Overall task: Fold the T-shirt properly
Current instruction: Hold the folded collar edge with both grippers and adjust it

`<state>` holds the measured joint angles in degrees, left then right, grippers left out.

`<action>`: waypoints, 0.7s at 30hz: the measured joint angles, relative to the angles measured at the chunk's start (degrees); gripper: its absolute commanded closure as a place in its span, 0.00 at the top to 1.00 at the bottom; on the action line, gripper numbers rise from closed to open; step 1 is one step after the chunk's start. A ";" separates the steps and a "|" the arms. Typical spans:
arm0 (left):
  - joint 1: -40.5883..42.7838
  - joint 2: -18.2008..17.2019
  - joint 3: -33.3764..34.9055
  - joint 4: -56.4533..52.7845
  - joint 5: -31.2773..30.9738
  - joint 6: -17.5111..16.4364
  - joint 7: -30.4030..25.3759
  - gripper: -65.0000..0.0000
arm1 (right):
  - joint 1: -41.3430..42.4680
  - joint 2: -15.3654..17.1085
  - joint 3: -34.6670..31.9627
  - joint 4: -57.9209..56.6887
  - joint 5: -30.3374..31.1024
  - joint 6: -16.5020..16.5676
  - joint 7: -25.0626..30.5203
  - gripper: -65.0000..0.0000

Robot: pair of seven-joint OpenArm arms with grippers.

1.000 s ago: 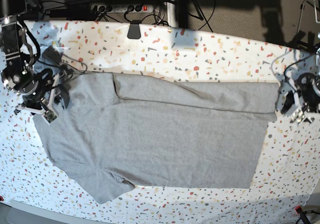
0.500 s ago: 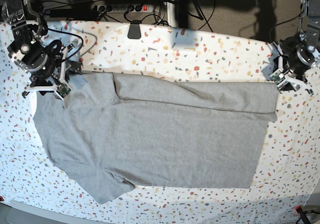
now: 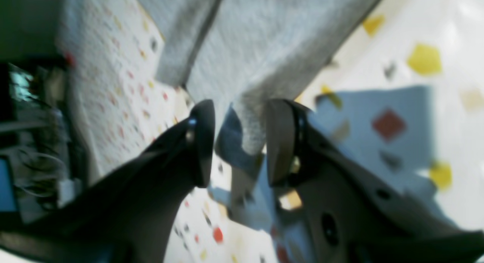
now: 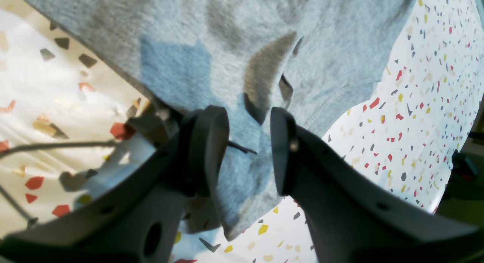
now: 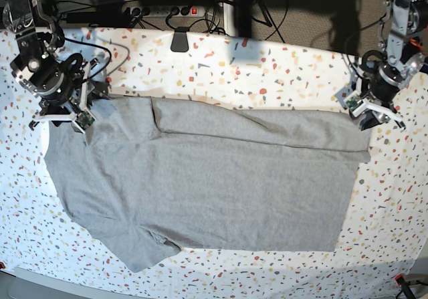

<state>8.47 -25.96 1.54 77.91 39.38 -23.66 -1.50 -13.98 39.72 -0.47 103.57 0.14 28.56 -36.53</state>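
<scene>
Terrazzo-print table point(image 5: 267, 65); T-shirt point(image 5: 214, 185) flat at its centre, far edge folded over. Left gripper point(image 3: 236, 142) and right gripper point(image 4: 249, 149) both spread apart, each straddling a far shirt corner; risk: pinching one layer only, so the fold skews.

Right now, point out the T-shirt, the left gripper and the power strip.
T-shirt point(image 5: 214, 192), base view, middle of the flat body.
left gripper point(image 3: 236, 142), left wrist view, between the jaws' tips, over a shirt corner.
power strip point(image 5: 164, 9), base view, its dark casing behind the table.
</scene>
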 measured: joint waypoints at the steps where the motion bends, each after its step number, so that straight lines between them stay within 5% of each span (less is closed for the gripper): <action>1: -0.44 0.07 0.92 -0.85 -0.02 1.44 -0.37 0.33 | 0.00 -0.02 0.00 0.00 0.00 0.00 -0.07 0.36; 6: -0.96 0.11 2.05 -1.60 -0.15 1.62 0.35 0.00 | 0.00 -0.02 0.00 0.04 0.00 -0.02 -3.96 0.36; 15: -0.83 0.07 2.05 -1.60 -0.20 1.27 0.35 0.00 | -0.52 0.02 0.00 0.04 0.00 -0.31 -16.11 0.36; 21: -0.83 0.04 2.05 -1.60 -0.22 1.25 0.35 0.00 | -4.00 -0.02 0.00 0.09 0.09 -0.39 -13.88 0.36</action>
<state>7.64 -25.91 3.60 76.31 39.16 -22.41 -1.15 -17.98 39.70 -0.47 103.66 0.23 28.16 -50.41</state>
